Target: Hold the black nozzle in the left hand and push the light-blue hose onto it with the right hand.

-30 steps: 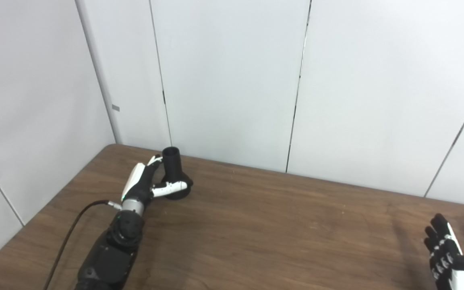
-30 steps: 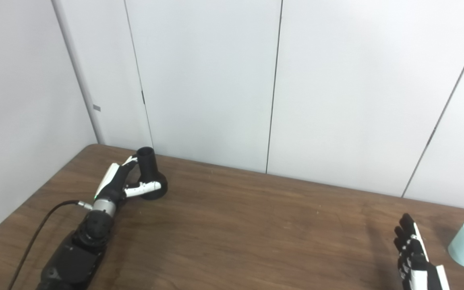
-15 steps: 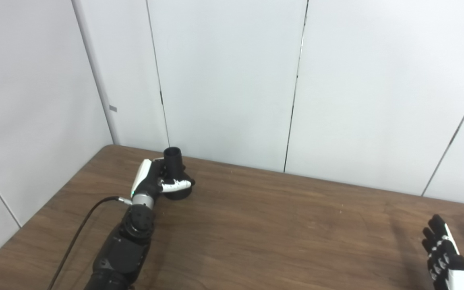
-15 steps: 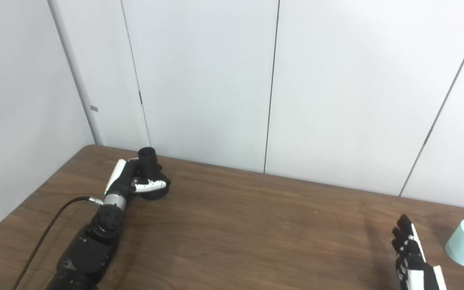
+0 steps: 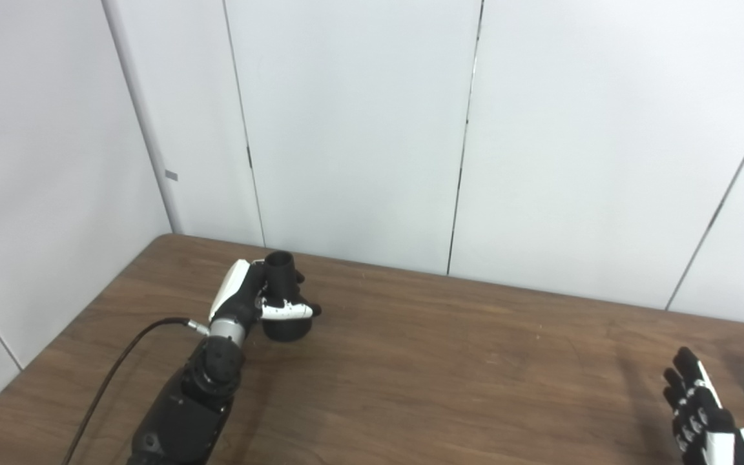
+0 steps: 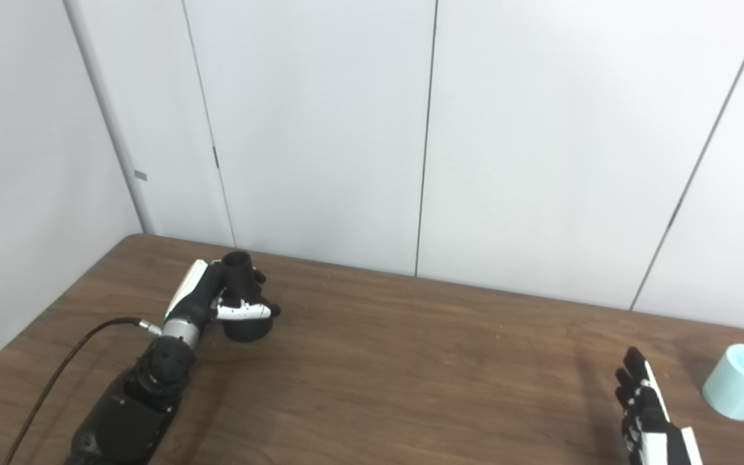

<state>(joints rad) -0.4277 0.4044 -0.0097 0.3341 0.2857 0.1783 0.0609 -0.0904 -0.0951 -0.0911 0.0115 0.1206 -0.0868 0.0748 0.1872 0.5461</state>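
Much bare table point(image 6: 423, 387) between hands.

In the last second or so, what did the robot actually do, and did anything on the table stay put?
The left hand closed around the black nozzle, which it only touched a second ago, and seems to have pulled it a little nearer on the table. The camera also shifted slightly. The right hand stayed open beside the light-blue hose, not touching it, and the hose did not move.

Nozzle point(image 6: 241, 303) far left on table point(image 6: 411, 361), hose point(image 6: 742, 381) far right.
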